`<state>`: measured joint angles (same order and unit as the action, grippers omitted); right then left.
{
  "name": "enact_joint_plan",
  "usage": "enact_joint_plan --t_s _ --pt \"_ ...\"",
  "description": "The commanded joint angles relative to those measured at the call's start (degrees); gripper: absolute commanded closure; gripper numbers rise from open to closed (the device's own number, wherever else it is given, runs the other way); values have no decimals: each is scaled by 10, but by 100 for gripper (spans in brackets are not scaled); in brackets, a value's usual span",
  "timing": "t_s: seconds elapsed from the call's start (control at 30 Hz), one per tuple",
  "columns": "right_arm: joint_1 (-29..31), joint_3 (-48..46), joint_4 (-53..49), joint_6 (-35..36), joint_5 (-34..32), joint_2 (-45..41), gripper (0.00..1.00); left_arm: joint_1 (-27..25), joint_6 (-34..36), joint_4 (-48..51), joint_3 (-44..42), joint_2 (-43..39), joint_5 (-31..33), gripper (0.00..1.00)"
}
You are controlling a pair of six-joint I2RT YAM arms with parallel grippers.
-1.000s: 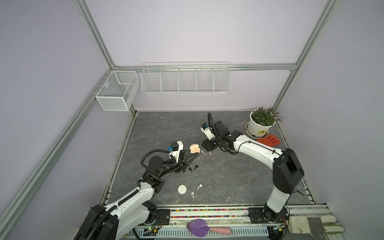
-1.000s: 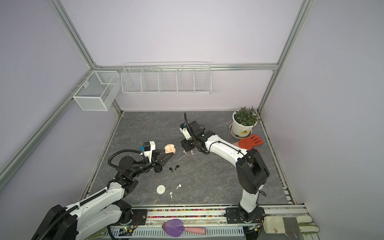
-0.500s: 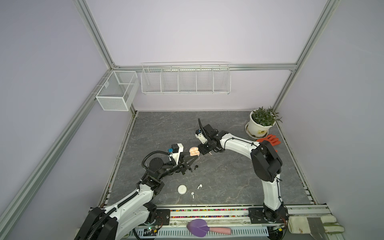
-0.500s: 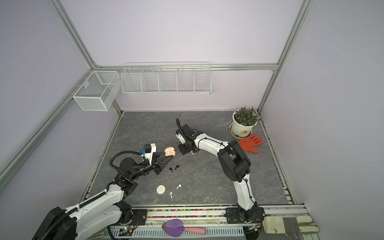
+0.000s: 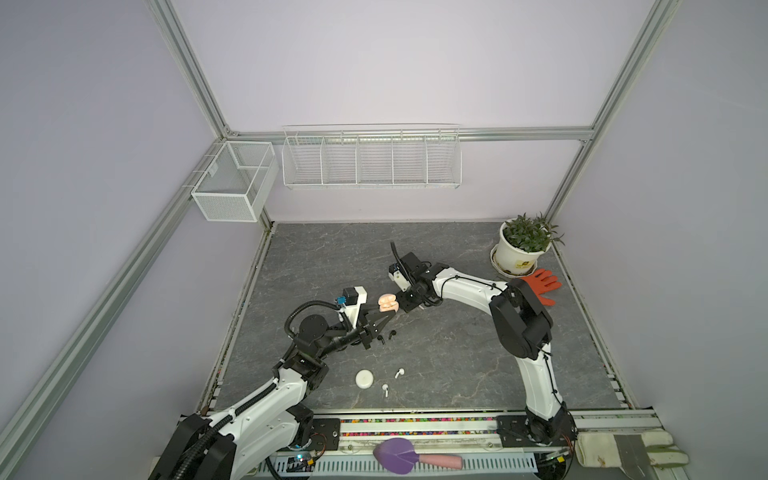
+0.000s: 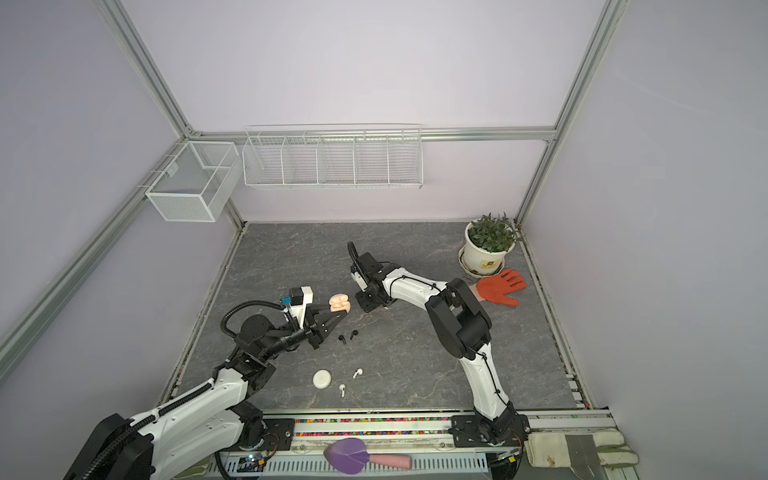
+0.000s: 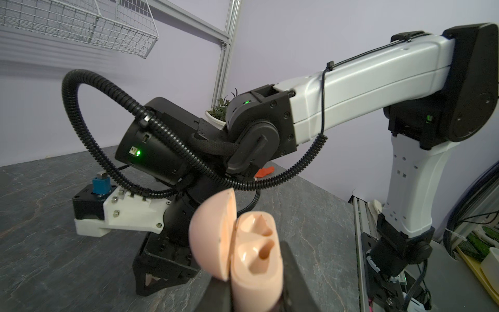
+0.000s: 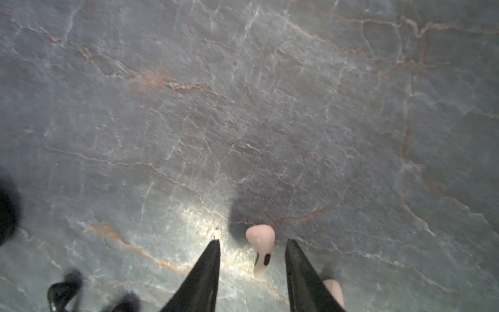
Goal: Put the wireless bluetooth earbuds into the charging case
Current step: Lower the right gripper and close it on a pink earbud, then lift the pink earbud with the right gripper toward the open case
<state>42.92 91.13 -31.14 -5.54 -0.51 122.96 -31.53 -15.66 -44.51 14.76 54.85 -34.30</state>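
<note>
My left gripper (image 5: pixel 388 312) is shut on the pale pink charging case (image 5: pixel 388 302) and holds it above the table. In the left wrist view the charging case (image 7: pixel 256 256) has its lid open and both sockets show empty. My right gripper (image 8: pixel 252 243) points down at the table just right of the case, open, with one pink earbud (image 8: pixel 260 243) lying between its fingers, untouched. A second pink earbud (image 8: pixel 333 291) lies half hidden behind a finger. Two black earbuds (image 5: pixel 386 336) and two white earbuds (image 5: pixel 392 381) lie nearer the front.
A round white case (image 5: pixel 365 379) lies beside the white earbuds. A potted plant (image 5: pixel 525 245) and an orange glove (image 5: pixel 542 286) sit at the back right. A purple trowel (image 5: pixel 399 455) lies on the front rail. Wire baskets (image 5: pixel 370 156) hang on the walls.
My right arm has swung in and brought its gripper down beside the case, over the pink earbuds, with its jaws narrowing. The left gripper still holds the case in about the same place.
</note>
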Motion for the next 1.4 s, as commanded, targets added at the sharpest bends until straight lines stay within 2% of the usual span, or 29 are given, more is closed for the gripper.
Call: enact_joint_plan --t_s 0.0,0.73,1.37 --pt "7 15 -17 2 -17 17 58 0 12 2 4 -6 1 100" --pt "19 44 -45 -18 -58 52 72 0 23 21 -4 -29 17 100" --pt "22 44 -46 -52 -89 3 78 -1 22 26 -12 -46 34 100"
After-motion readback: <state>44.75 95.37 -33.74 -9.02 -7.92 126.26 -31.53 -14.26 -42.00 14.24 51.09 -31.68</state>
